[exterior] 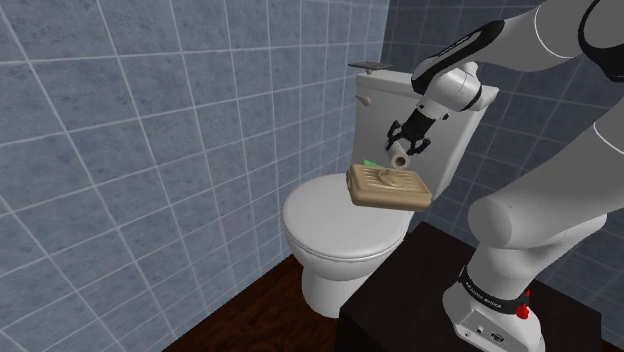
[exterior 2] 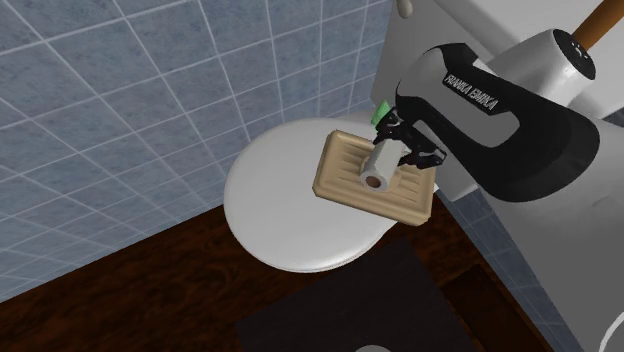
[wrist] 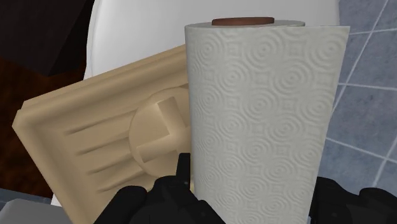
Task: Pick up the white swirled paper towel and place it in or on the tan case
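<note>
The white toilet lid (exterior: 325, 215) lies below a tan case (exterior: 388, 187).

Your white Franka arm with dark joints (exterior: 545, 215) rises at the shoulder view's right, bends over and reaches toward that view's left. Its wrist (exterior: 455, 90) tips the all-black two-finger gripper (exterior: 408, 140) downward, and the fingers (wrist: 167, 198) clasp the white swirl-embossed paper towel roll (wrist: 261, 108) between them.

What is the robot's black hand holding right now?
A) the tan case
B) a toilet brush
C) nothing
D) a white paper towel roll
D: the black fingers clasp the white swirled paper towel roll, which hangs above the tan case.
</note>
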Controlling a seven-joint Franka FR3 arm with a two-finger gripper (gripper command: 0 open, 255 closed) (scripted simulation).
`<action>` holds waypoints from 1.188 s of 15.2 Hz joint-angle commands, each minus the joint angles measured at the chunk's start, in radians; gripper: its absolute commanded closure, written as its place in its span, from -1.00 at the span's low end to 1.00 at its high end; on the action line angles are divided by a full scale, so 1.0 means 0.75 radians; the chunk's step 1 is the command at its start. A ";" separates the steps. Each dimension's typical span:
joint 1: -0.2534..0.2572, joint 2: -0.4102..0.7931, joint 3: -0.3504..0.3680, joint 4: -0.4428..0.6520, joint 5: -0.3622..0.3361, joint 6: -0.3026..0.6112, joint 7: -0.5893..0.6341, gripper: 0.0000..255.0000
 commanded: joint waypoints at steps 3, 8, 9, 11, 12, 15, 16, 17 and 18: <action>0.013 0.042 -0.003 -0.040 0.039 0.076 -0.047 1.00; 0.031 0.108 -0.009 -0.072 0.096 0.162 -0.112 1.00; 0.036 0.126 -0.011 -0.078 0.112 0.183 -0.130 1.00; 0.035 0.126 -0.011 -0.078 0.112 0.183 -0.130 1.00; 0.035 0.126 -0.011 -0.078 0.112 0.183 -0.130 1.00; 0.036 0.126 -0.011 -0.078 0.112 0.183 -0.130 1.00; 0.036 0.126 -0.011 -0.078 0.112 0.183 -0.130 1.00; 0.036 0.126 -0.011 -0.078 0.112 0.183 -0.130 1.00; 0.035 0.126 -0.011 -0.078 0.112 0.183 -0.130 -1.00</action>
